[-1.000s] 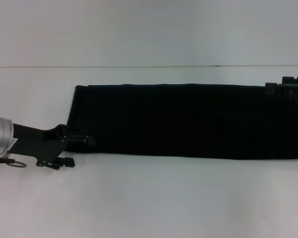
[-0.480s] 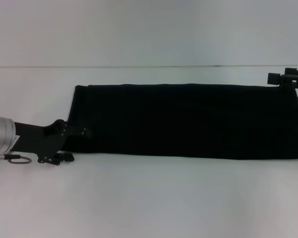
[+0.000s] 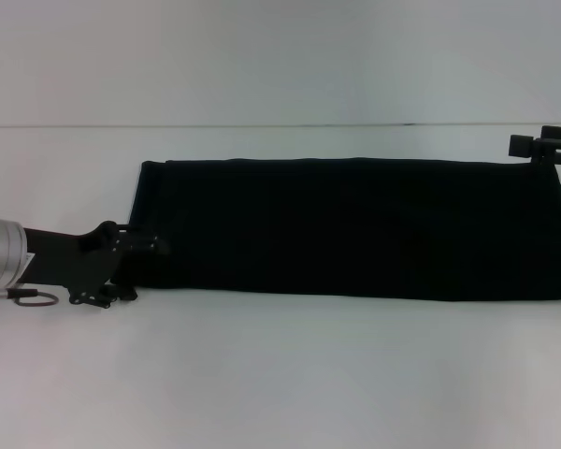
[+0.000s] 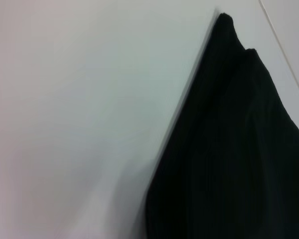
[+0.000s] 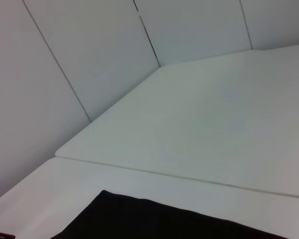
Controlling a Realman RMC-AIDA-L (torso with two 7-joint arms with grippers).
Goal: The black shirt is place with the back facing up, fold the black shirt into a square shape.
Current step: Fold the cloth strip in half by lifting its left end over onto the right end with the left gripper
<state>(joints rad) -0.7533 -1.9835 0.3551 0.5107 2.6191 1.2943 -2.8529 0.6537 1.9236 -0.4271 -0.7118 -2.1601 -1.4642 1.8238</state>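
1. The soft black shirt [image 3: 355, 229], folded into a long band, lies across the white bench [image 3: 280, 374].
2. Left tool [image 3: 140, 253] reaches low at its near-left corner; its grip is open.
3. Right tool [image 3: 547, 147] has lifted clear beyond the far-right corner; grip open too.

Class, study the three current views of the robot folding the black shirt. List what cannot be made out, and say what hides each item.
- Head view: the black shirt runs off the right edge, so its near-right corner is cut off.
- Head view: the left gripper merges with the dark cloth.
- Head view: the right gripper is partly cut by the frame.
- Both wrist views: neither gripper shows.
- No lettering is visible anywhere.
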